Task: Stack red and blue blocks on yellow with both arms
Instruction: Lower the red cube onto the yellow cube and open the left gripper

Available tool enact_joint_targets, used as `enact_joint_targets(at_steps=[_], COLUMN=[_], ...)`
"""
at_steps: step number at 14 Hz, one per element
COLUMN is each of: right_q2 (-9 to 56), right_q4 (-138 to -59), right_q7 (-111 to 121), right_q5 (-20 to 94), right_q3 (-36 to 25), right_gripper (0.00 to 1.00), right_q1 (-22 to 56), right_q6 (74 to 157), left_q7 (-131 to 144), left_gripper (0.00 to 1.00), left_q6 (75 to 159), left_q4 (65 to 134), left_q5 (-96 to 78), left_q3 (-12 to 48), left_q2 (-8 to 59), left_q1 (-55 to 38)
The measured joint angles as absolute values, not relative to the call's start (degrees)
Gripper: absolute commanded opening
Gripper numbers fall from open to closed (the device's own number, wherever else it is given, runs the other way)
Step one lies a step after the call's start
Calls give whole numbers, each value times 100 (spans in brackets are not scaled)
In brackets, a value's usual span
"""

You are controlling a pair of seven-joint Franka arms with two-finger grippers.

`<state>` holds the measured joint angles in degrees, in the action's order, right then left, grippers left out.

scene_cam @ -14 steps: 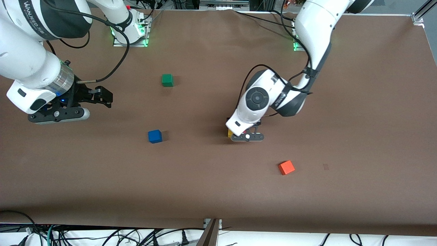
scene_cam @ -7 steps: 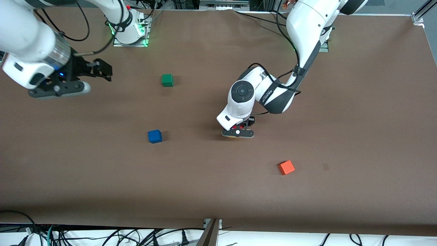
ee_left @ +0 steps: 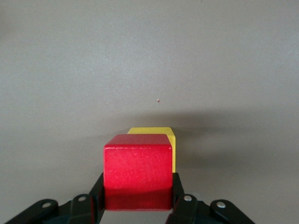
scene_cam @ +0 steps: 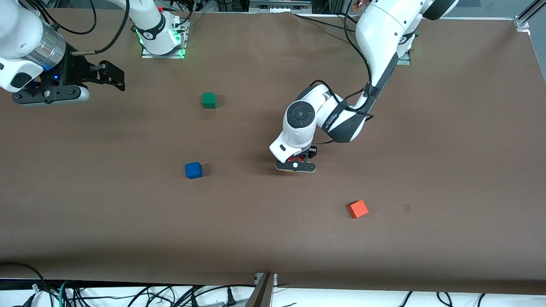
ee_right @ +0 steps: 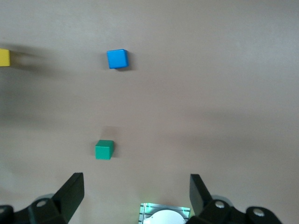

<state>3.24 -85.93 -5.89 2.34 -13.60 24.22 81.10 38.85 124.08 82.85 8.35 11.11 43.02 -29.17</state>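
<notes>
I clamp my left gripper (ee_left: 136,205) fingers on the red block (ee_left: 138,169) just above the yellow cube (ee_left: 161,135) to seat it squarely; my right gripper (ee_right: 135,193) waits, fingers apart; the blue block (scene_cam: 193,170) sits on the counter (scene_cam: 426,149) toward that arm's end

We swung our left gripper (scene_cam: 296,165), closed on the red block (ee_left: 138,164), over the yellow block (ee_left: 164,135), which it now mostly hid. We drew our right gripper (scene_cam: 111,76) up toward its arm's base.
</notes>
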Motion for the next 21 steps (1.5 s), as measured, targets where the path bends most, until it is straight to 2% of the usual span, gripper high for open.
enact_joint_targets(at_steps=[1,2,5,8,12,14,17,21], right_q2=[347,356,367,367,393,460,713,1074], right_q4=[-8593,-8593,-8593,-8589,-8589,-8592,-8646,-8885], right_q7=[-585,-573,-556,-531,-469,-457,-457,-456], right_q5=[232,232,232,217,218,219,220,220], right_q3=[-1410,-1451,-1420,-1395,-1351,-1351,-1328,-499], right_gripper=[100,100,100,100,100,100,100,100], right_q1=[2389,2353,2365,2441,2476,2480,2449,1631], right_q6=[8099,8060,7965,7697,7615,7778,8276,9070], left_q7=[3901,3938,4066,4110,3996,3605,2534,1630], left_gripper=[26,99,100,100,100,100,100,100], left_q6=[12412,12415,12422,12304,11163,10693,10131,8982], left_q4=[8284,8284,8267,7966,7020,6713,6630,6665], left_q5=[835,835,835,835,835,836,669,554], left_q3=[1111,1111,1106,1022,966,980,988,995], left_q2=[4304,4305,4308,4285,4012,3660,2960,2501], left_q1=[-2917,-2918,-2918,-2840,-2043,-1467,-621,244])
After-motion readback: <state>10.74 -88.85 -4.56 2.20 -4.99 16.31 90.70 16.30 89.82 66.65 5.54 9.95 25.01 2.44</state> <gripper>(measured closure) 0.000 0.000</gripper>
